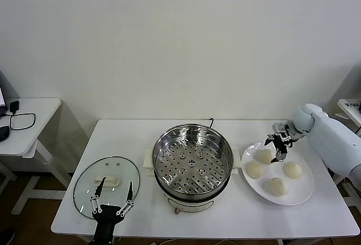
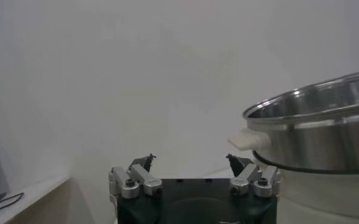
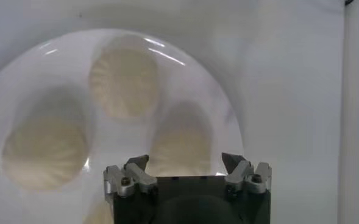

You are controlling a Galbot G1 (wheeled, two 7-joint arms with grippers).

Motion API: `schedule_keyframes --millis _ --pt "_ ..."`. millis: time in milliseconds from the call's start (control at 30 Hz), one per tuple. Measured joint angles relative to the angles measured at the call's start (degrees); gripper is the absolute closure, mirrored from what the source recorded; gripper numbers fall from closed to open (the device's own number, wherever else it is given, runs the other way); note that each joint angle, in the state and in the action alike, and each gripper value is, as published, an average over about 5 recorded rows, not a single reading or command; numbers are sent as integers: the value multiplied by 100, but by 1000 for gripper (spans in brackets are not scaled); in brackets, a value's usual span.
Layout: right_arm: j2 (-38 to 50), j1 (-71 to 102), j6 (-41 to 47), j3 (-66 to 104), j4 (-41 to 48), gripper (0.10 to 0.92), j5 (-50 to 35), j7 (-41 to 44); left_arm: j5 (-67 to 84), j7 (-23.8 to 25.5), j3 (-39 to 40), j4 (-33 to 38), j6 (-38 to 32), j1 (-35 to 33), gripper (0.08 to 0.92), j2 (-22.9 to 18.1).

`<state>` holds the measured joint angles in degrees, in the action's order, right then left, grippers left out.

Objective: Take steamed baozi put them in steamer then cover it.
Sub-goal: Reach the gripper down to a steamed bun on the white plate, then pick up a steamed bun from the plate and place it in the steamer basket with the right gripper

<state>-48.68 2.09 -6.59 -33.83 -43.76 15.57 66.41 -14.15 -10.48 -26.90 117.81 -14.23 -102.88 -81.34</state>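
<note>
The steel steamer [image 1: 192, 163] stands open at the table's middle with its perforated tray bare; its side and handle show in the left wrist view [image 2: 319, 134]. Four cream baozi [image 1: 263, 156] [image 1: 254, 169] [image 1: 292, 169] [image 1: 277, 186] lie on a white plate [image 1: 302, 193]. My right gripper [image 1: 277, 150] is open just above the back-left baozi, which sits between the jaws in the right wrist view [image 3: 182, 143]. The glass cover [image 1: 107, 184] lies flat at the left. My left gripper [image 1: 113, 195] is open and empty over the cover's near edge.
The plate [image 3: 21, 79] also holds baozi further out [image 3: 124, 82] [image 3: 45, 152]. A small side table [image 1: 28, 123] with cables stands at far left. The wall is close behind the table. The steamer's cord runs off its back.
</note>
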Motion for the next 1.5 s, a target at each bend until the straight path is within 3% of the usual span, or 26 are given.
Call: schedule_keyframes --millis 633,1100,1500 --pt "-6 19 -117 -40 3 402 117 -85 10 -14 -34 -39 -1 31 177 12" --pt "301 -1097 -803 -825 -1341 398 -575 126 25 -17 2 12 10 62 177 73" --pt "-343 -2541 -2121 -1791 -2667 397 -835 113 40 -34 27 64 8 47 177 82"
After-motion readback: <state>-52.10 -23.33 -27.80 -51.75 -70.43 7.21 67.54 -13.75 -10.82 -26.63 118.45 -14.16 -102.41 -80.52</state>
